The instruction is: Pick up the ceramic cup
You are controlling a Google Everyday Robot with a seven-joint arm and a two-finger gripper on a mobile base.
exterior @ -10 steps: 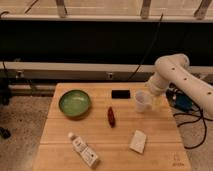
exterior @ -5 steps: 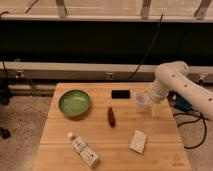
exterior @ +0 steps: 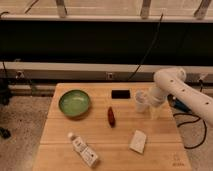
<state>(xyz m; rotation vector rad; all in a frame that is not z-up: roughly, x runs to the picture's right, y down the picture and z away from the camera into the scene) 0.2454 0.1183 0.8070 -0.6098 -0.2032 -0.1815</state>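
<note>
The ceramic cup (exterior: pixel 141 101) is small, plain and white. It stands upright on the wooden table (exterior: pixel 100 135) near the right rear edge. My gripper (exterior: pixel 151 101) hangs from the white arm (exterior: pixel 172 82) and is still above the cup, with its fingers open. The arm covers part of the cup's right edge.
A wide green bowl (exterior: pixel 74 103) sits at the left rear. A black flat object (exterior: pixel 120 94) lies left of the cup. A dark red item (exterior: pixel 111 116) lies mid-table. A white packet (exterior: pixel 138 141) and a labelled white bottle (exterior: pixel 83 149) lie near the front. Cables (exterior: pixel 192 125) hang at the right.
The arm's elbow has dropped lower and drawn in toward the cup. The cup stays in the same spot on the table.
</note>
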